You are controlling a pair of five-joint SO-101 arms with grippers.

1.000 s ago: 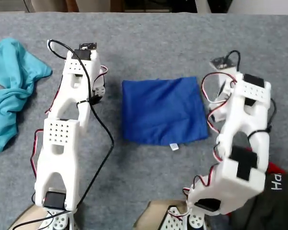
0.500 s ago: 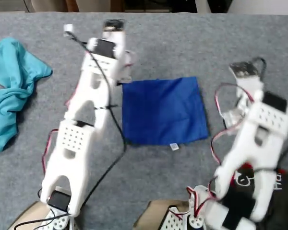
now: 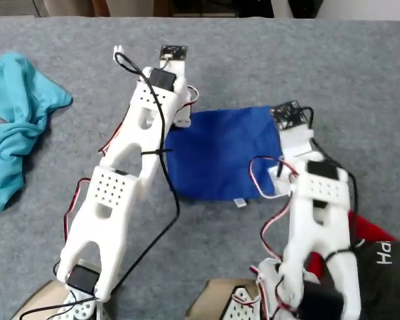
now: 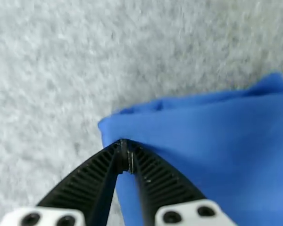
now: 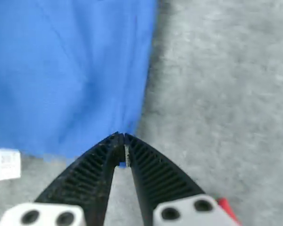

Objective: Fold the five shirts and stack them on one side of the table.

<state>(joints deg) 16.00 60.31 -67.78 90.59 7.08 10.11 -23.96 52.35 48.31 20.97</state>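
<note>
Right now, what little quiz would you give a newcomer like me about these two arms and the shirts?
1. True or false: the teal shirt lies crumpled, apart from both arms.
2. What does the left hand pinch? A a cable; B nothing; C the teal shirt.
3. Fill in: the right hand is ___ on the blue shirt's edge.
Key: 1 true; 2 B; 3 shut.
</note>
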